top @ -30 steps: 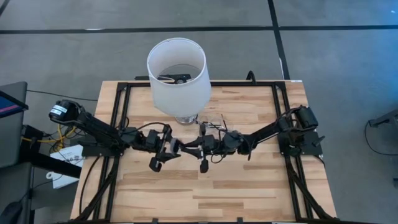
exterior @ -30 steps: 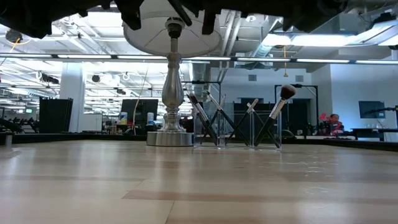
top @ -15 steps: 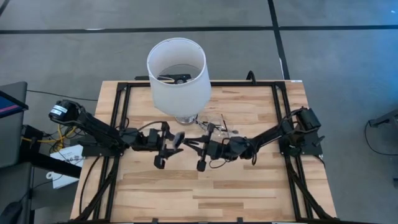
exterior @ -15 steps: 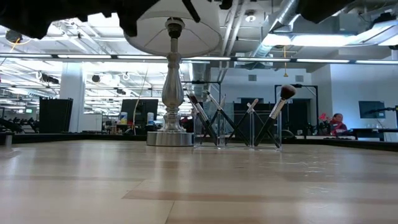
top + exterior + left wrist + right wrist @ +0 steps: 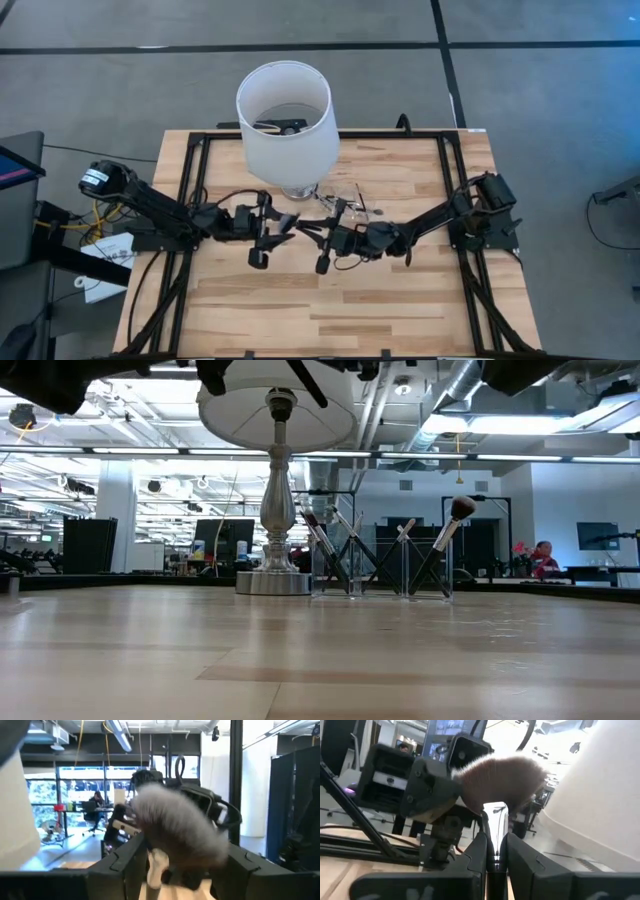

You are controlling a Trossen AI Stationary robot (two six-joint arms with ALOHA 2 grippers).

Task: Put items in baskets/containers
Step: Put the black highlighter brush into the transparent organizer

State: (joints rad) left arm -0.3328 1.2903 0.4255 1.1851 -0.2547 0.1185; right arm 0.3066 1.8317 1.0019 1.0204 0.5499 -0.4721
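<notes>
Fingers of the right gripper (image 5: 492,852) close narrowly on a silvery-ferruled makeup brush with a fluffy pinkish-grey head (image 5: 502,777), mid-frame in the high view. Facing it just left, the left gripper (image 5: 268,240) is parted; whether it touches the brush is unclear. No writing is legible. Right of centre in the low view, a clear plastic holder (image 5: 382,565) beside the white-shaded lamp (image 5: 284,118) holds several crossed, leaning brushes (image 5: 345,552); their count is hard to make out.
</notes>
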